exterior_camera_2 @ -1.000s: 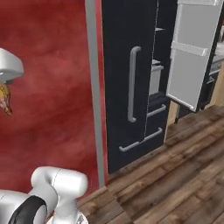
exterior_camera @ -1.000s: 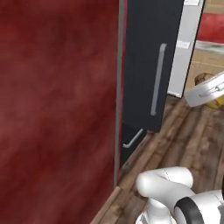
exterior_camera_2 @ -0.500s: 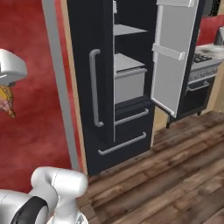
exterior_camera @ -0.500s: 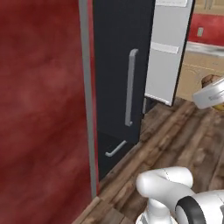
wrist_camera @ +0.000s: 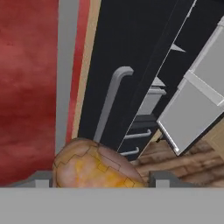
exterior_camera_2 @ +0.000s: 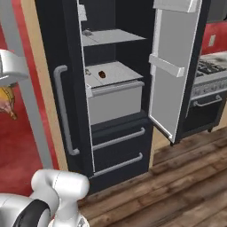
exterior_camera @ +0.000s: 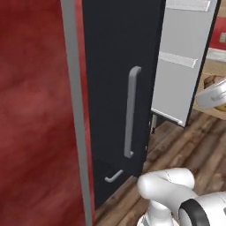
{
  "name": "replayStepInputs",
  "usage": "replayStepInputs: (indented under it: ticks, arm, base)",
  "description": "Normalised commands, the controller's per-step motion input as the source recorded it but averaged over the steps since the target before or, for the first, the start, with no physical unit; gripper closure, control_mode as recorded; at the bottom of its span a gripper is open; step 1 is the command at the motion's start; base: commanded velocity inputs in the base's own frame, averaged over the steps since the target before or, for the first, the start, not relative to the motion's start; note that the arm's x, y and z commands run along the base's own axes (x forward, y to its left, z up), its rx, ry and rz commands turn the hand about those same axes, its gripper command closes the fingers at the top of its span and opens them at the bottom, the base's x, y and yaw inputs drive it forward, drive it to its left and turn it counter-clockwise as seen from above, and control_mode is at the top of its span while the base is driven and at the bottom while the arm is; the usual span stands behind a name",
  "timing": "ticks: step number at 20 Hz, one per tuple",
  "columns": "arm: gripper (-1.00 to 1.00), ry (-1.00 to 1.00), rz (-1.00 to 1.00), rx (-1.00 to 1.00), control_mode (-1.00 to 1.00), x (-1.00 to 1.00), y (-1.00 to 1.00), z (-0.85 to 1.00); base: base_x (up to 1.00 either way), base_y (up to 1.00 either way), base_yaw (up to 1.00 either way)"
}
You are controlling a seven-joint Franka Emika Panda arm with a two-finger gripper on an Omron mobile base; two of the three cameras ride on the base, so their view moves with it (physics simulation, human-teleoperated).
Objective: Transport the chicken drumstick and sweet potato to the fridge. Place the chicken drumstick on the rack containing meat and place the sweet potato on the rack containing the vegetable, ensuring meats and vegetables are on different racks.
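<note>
Red wall, wooden floor, fridge (exterior_camera_2: 115,88) open, no readable writing. Gripper (wrist_camera: 99,177) raised left of it, clamped on chicken drumstick (wrist_camera: 94,168); sweet potato (exterior_camera_2: 102,74) on flat lower rack.

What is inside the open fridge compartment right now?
Inside the fridge: a small pale item on the flat upper rack, a dark brown lump on the flat lower rack. The partly open left door hides the rest.

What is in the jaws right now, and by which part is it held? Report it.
The chicken drumstick sits between the jaws, gripped across its bulbous end; in the right base view its thin end hangs below the gripper.
</note>
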Motion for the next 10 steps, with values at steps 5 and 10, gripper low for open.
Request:
replayStepInputs:
  ticks: [5, 10]
  arm:
    - [1.0, 0.0, 0.0, 0.0, 1.0, 0.0, 0.0, 0.0]
    - [1.0, 0.0, 0.0, 0.0, 1.0, 0.0, 0.0, 0.0]
  base:
    - [0.22, -0.83, 0.21]
    - [0.26, -0.6, 0.2]
